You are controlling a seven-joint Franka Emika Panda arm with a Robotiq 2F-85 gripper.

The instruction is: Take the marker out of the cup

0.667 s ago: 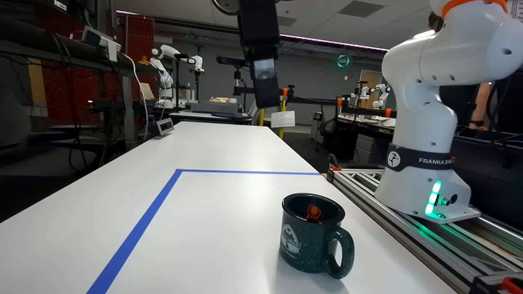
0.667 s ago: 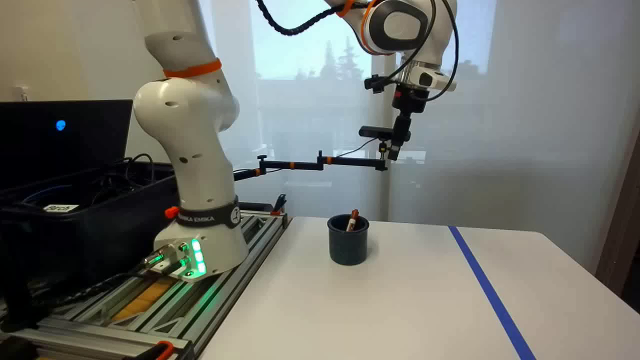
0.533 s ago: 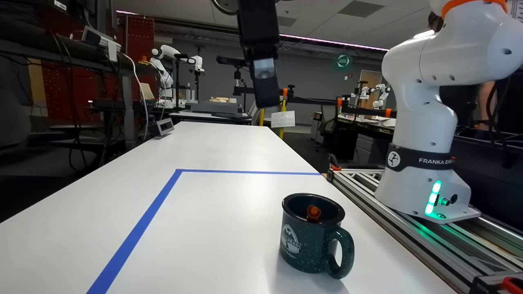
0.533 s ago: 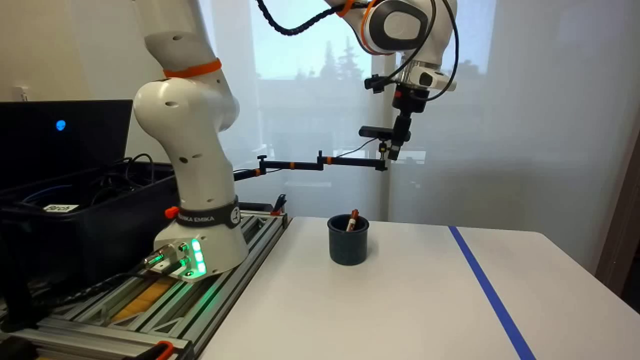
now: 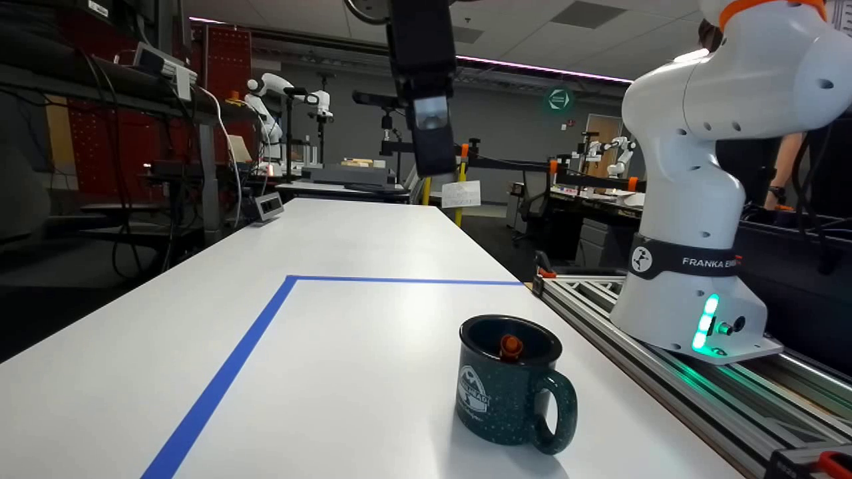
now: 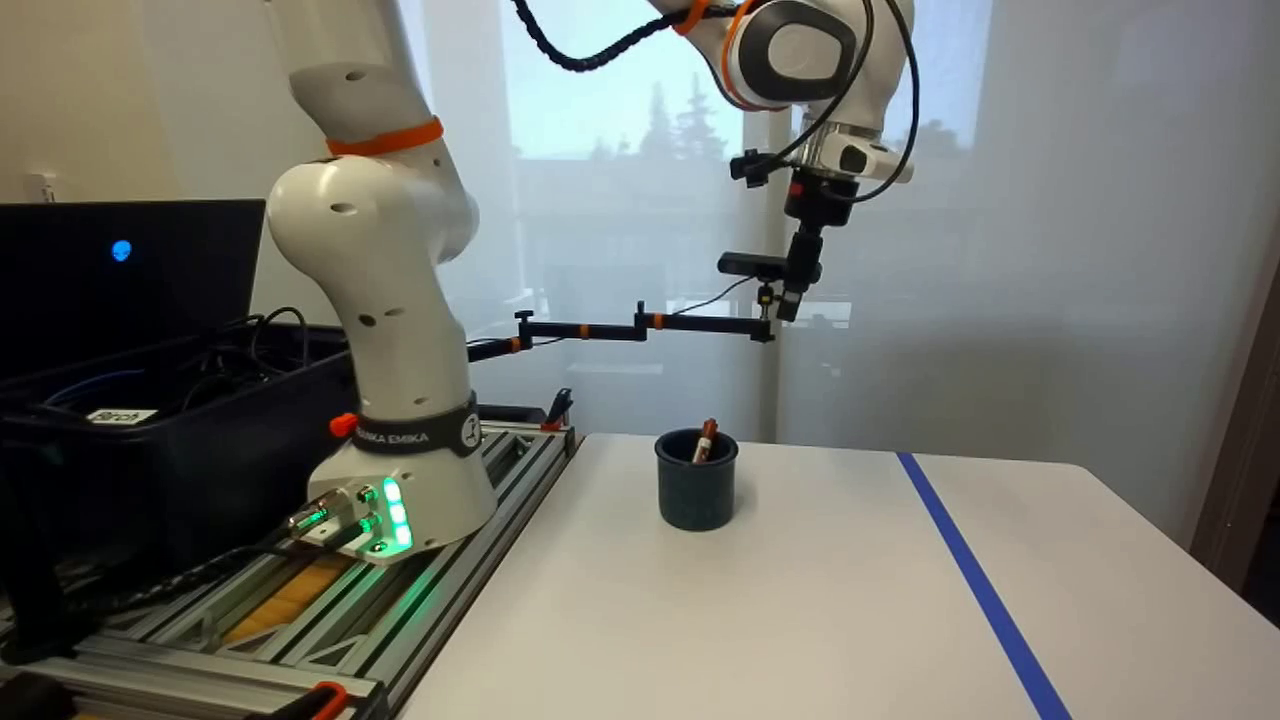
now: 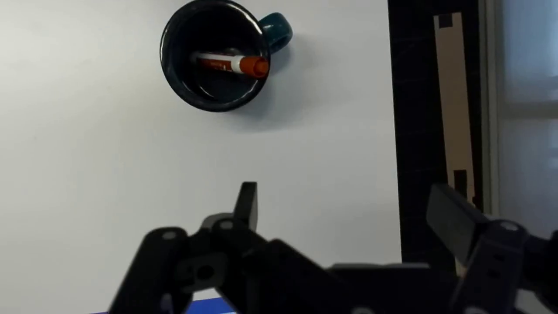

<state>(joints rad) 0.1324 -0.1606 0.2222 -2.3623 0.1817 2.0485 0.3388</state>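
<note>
The cup is a dark green-teal mug that stands upright on the white table, in both exterior views (image 5: 496, 406) (image 6: 696, 495) and at the top of the wrist view (image 7: 218, 106). The marker leans inside it with its orange-red end up at the rim, in both exterior views (image 5: 510, 346) (image 6: 704, 443). In the wrist view the marker (image 7: 226, 63) points its cap toward the handle side. My gripper (image 7: 343, 187) is open and empty, its fingers wide apart. It hangs high above the table, well above and to one side of the mug, in both exterior views (image 5: 434, 150) (image 6: 790, 303).
Blue tape (image 5: 229, 362) marks lines on the white table (image 6: 800, 620). A metal rail frame (image 6: 480, 560) runs along the robot's base side. A black camera arm (image 6: 640, 328) stands behind the table. The table's edge shows at the right in the wrist view.
The robot arm, the mug and the marker have not visibly moved. Only a person's arm in the background has shifted.
</note>
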